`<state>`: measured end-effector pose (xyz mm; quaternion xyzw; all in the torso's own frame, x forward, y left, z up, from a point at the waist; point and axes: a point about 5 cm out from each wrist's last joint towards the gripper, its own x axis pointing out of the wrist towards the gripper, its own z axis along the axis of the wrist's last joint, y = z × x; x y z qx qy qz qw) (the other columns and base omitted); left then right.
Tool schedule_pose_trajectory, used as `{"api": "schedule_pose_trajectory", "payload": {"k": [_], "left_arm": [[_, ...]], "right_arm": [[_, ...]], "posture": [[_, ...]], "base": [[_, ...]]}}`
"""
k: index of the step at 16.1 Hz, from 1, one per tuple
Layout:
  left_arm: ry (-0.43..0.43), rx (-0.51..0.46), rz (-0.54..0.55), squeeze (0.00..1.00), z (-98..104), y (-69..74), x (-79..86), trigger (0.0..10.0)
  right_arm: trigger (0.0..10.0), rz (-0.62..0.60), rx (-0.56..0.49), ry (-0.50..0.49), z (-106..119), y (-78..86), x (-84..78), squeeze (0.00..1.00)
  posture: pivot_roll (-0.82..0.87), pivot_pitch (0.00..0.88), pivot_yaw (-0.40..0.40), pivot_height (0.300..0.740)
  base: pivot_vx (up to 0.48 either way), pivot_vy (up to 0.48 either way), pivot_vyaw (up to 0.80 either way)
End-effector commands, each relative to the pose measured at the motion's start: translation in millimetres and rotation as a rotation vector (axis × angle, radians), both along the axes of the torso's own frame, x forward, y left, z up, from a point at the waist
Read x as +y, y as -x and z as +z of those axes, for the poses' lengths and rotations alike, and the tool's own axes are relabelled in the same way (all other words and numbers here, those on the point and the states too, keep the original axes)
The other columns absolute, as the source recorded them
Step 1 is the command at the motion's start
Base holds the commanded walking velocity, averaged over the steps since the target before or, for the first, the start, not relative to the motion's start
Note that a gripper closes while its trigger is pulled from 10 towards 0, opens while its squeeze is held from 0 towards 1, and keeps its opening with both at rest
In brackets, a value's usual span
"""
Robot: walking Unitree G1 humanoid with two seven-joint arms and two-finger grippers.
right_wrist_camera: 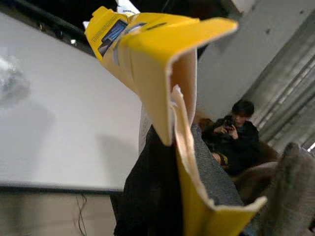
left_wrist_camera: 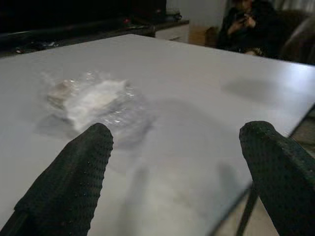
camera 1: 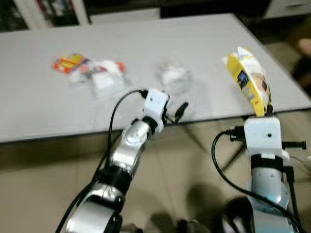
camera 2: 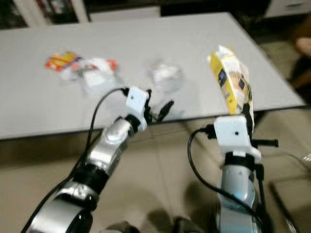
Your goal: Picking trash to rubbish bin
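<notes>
Right end effector (camera 1: 266, 110), lower right of frame: fingers clamped on a yellow cardboard box (camera 1: 249, 80), held upright above the counter's (camera 1: 39, 111) near edge.
Left end effector (camera 1: 174, 114), centre: fingers spread, holding nothing, at the counter edge near a clear plastic wrapper (camera 1: 173, 76). Orange-and-white wrappers (camera 1: 90, 69), upper left. Seated person (right_wrist_camera: 235, 135) beyond.

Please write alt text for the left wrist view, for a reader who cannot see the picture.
The left gripper hovers with jaws open over the near edge of a white table, aimed at a crumpled clear plastic wrapper lying just beyond it. A person in dark clothes sits in the dim background.
</notes>
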<state>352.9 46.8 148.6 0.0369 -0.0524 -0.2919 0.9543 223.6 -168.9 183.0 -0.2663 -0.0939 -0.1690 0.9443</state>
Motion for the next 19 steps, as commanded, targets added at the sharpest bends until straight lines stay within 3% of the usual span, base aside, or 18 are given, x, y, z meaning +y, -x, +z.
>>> {"api": "schedule_pose_trajectory", "payload": {"k": [1,7,19], "left_arm": [[-0.003,0.035,0.034,0.0,-7.2,-1.1,9.5,10.0],[0.011,0.023,-0.008,0.0,-2.9,-1.9,6.8,10.0],[0.009,0.014,-0.015,0.0,-1.6,-2.4,5.2,10.0]], "right_arm": [[10.0,0.011,-0.003,0.001,1.7,1.3,3.6,0.0],[10.0,0.008,0.001,0.006,1.3,1.8,4.1,0.0],[10.0,0.013,-0.003,0.028,2.1,-0.1,5.4,0.0]], "posture": [[0.02,0.158,0.034,0.74],[0.02,0.161,0.039,0.74],[0.02,0.156,0.04,0.74]], "base": [[0.0,0.0,0.0],[0.0,0.0,0.0],[0.434,0.0,0.0]]}}
